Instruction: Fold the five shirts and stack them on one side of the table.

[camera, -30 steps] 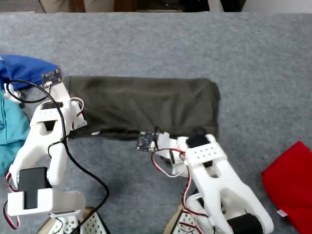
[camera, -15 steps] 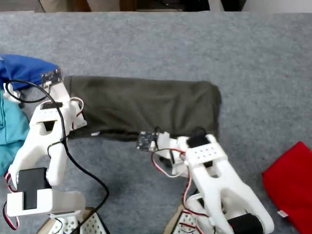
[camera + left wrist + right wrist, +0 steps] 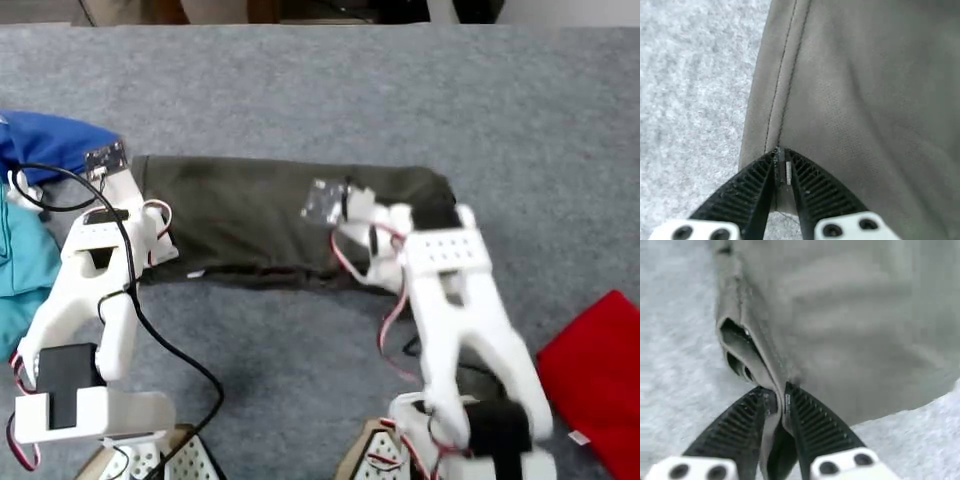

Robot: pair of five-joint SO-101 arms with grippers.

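Note:
A dark olive shirt (image 3: 250, 215) lies as a long folded strip across the middle of the grey table (image 3: 300, 90). My left gripper (image 3: 138, 192) sits at the strip's left end and is shut on the hem there. The left wrist view has its black fingers (image 3: 755, 190) pinching the stitched edge of the shirt (image 3: 865, 100). My right gripper (image 3: 425, 205) is over the strip's right end, shut on a bunched edge. In the right wrist view the gripper (image 3: 780, 395) holds layered folds of the shirt (image 3: 850, 330) raised off the table.
A blue shirt (image 3: 50, 140) and a teal shirt (image 3: 20, 260) lie at the left edge. A red shirt (image 3: 595, 350) sits at the right edge. Grey table surface stretches behind the olive shirt and between the arm bases.
My right arm has swung from the strip's near edge toward the far side, carrying the held fabric with it. The left arm has kept still.

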